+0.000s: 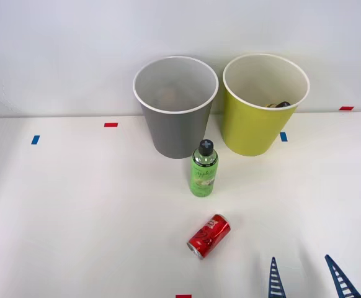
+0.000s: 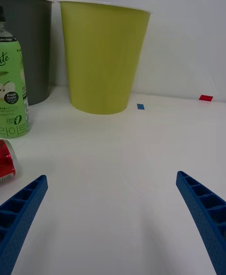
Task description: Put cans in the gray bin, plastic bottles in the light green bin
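A red can (image 1: 209,236) lies on its side on the white table; its end also shows in the wrist view (image 2: 6,161). Behind it a green plastic bottle (image 1: 203,169) (image 2: 12,87) with a black cap stands upright. The gray bin (image 1: 175,108) (image 2: 28,44) and the light green bin (image 1: 262,108) (image 2: 102,56) stand side by side at the back. Something dark rests inside the light green bin, by its near rim. My right gripper (image 1: 307,278) (image 2: 113,211) hovers open near the table's front edge, right of the can, with nothing between its fingers.
Red and blue tape marks (image 1: 110,125) dot the white table (image 1: 75,217), one blue mark (image 1: 283,136) beside the light green bin. A white wall rises right behind the bins. Open tabletop spreads to the left and right of the bottle and can.
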You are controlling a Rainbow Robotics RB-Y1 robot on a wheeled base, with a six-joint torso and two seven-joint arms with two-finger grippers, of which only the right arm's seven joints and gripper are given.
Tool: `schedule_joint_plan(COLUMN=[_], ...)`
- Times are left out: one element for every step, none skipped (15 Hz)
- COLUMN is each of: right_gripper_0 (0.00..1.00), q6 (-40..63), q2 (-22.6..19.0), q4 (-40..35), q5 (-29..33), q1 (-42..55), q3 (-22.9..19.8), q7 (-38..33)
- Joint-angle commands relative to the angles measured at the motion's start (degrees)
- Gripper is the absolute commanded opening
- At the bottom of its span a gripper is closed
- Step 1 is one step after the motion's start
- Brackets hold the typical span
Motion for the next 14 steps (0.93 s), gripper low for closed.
schedule_joint_plan(right_gripper_0=[0.94,0.94,0.94,0.94,0.94,0.94,0.94,0.94,0.94,0.94,0.94,0.94,0.94,0.94], q6=[0.01,0.01,0.01,0.01,0.01,0.01,0.01,0.01,0.01,0.01,0.01,0.01,0.01,0.01], q2=[-0.05,-0.05,-0.05,-0.05,-0.05,-0.05,-0.05,-0.05,-0.05,-0.05,-0.05,-0.05,-0.05,-0.05], q4=[0.0,0.0,0.0,0.0,0.0,0.0,0.0,0.0,0.0,0.0,0.0,0.0,0.0,0.0], q5=[-0.07,-0.07,-0.07,-0.07,-0.07,-0.07,-0.07,-0.07,-0.07,-0.07,-0.07,-0.07,-0.07,-0.07], q1=[0.09,0.09,0.09,0.09,0.09,0.09,0.09,0.09,0.09,0.09,0.09,0.09,0.09,0.09], q3=[-0.02,-0.02,-0.02,-0.02,-0.02,-0.02,-0.02,-0.02,-0.02,-0.02,-0.02,-0.02,-0.02,-0.02], q7=[0.04,0.04,0.04,0.04,0.04,0.04,0.04,0.04,0.04,0.04,0.04,0.04,0.04,0.04])
